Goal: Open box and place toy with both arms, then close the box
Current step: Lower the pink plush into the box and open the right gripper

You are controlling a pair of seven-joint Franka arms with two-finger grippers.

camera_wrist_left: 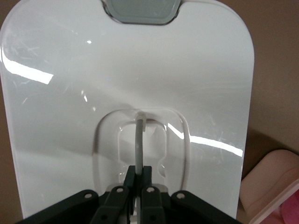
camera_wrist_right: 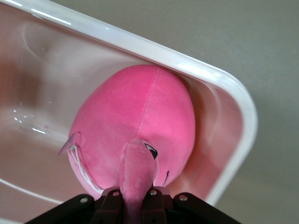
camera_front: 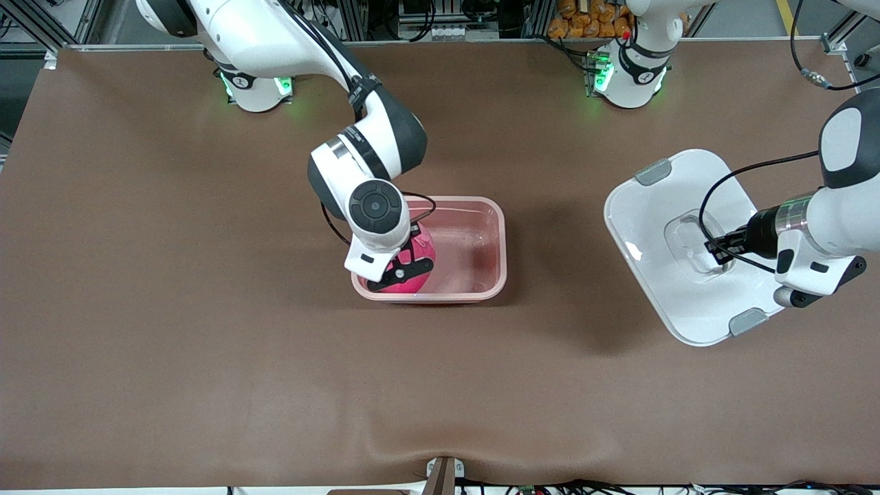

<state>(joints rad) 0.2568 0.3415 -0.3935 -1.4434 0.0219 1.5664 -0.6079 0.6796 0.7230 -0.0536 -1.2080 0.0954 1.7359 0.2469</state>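
Note:
The pink box (camera_front: 500, 237) stands open in the middle of the table. Inside it, at the corner toward the right arm's end, is the hot-pink toy (camera_front: 421, 267). My right gripper (camera_front: 410, 260) is shut on a soft flap of the toy (camera_wrist_right: 140, 116), just inside the box rim (camera_wrist_right: 187, 63). The white lid (camera_front: 653, 227) is off the box, toward the left arm's end of the table. There my left gripper (camera_front: 715, 249) is shut on the thin grey handle (camera_wrist_left: 138, 140) in the lid's recess. I cannot tell whether the toy touches the box floor.
Grey clips (camera_front: 653, 172) (camera_front: 748, 322) sit at the lid's two ends. The other half of the box holds nothing. The lid casts a shadow on the brown table (camera_front: 206, 344) toward the box. A corner of the box (camera_wrist_left: 273, 182) shows past the lid in the left wrist view.

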